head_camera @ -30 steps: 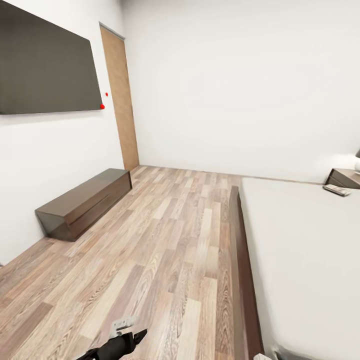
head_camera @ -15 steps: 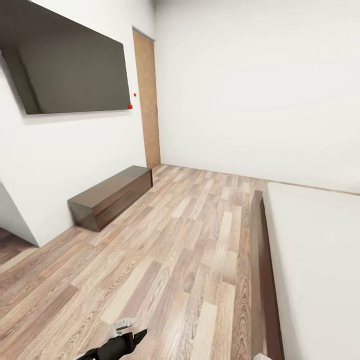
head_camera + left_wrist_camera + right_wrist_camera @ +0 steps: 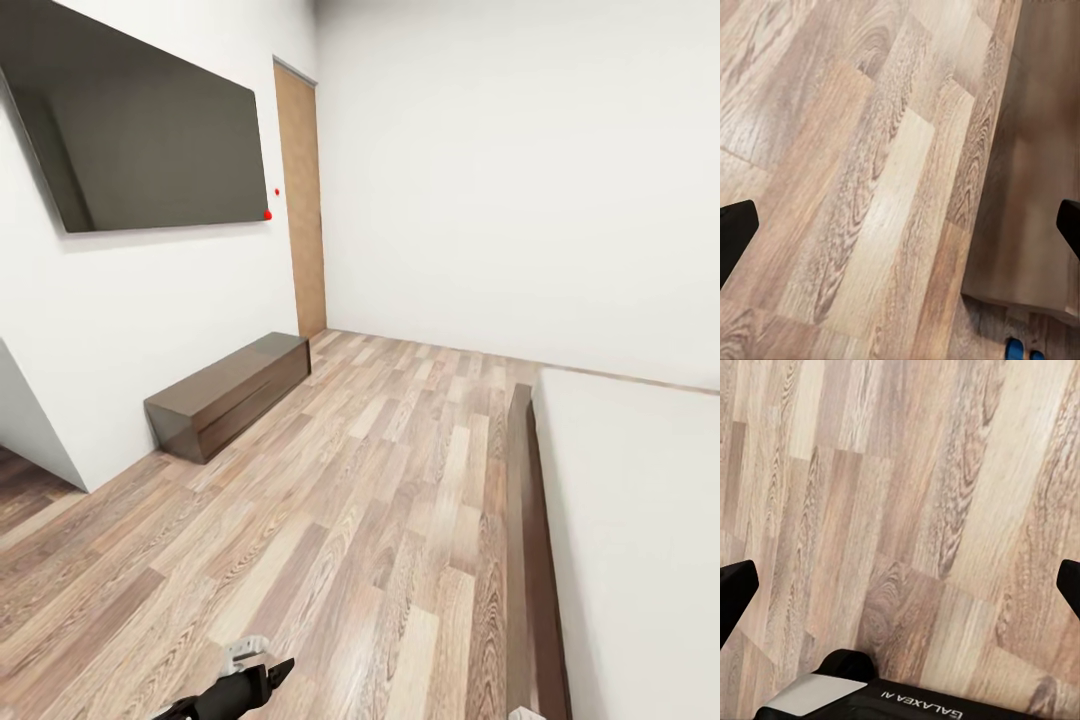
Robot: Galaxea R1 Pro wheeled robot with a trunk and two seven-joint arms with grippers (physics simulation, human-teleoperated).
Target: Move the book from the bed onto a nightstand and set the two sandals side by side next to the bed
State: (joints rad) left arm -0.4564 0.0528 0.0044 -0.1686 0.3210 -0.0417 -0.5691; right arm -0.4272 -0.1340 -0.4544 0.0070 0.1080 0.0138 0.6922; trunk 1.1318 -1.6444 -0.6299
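- Two grippers on my rig. The left gripper (image 3: 900, 225) has its black fingertips at opposite edges of its wrist view, spread wide with nothing between them but floorboards and the brown bed frame. The right gripper (image 3: 900, 585) stands the same way, fingers apart and empty over bare floor.
- One left arm tip (image 3: 235, 685), low at the near edge of the head view, carried over the wooden floor (image 3: 350, 480).
- One bed (image 3: 640, 520), white mattress on a dark brown frame, running along the right from near to far.
- One pair of blue sandals (image 3: 1022, 350): just a sliver of blue on the floor beside the bed frame's corner, close below my left gripper but not between its fingers.
- One long low dark drawer cabinet (image 3: 230, 390) against the left wall, under a wall-mounted TV (image 3: 150, 140); a wooden door (image 3: 303, 200) stands far left.
- Book and nightstand: I cannot place either from here.
- Step in hand, as I judge it: driving and looking for the task's things. Best done by turning back toward the bed, keeping the base clear of the frame, and bringing the sandals fully into sight before lowering an arm.
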